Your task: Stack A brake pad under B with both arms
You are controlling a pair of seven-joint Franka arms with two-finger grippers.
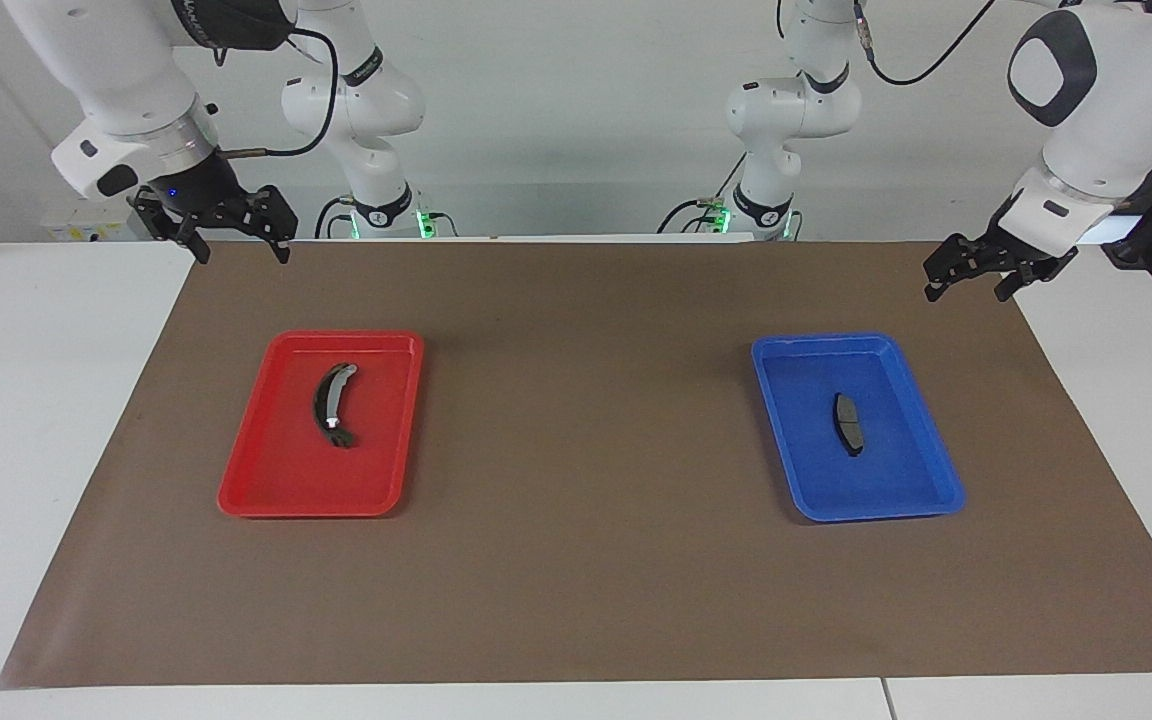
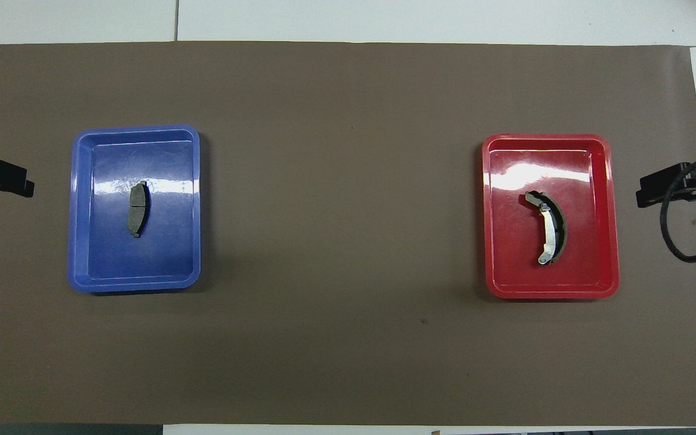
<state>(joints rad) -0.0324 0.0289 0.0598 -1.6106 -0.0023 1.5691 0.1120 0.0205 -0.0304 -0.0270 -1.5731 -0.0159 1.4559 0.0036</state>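
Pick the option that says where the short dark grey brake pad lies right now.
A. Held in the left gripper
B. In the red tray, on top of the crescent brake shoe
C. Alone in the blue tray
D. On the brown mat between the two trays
C: the brake pad lies alone on the floor of the blue tray, while the brake shoe lies in the red tray and both grippers hang empty.
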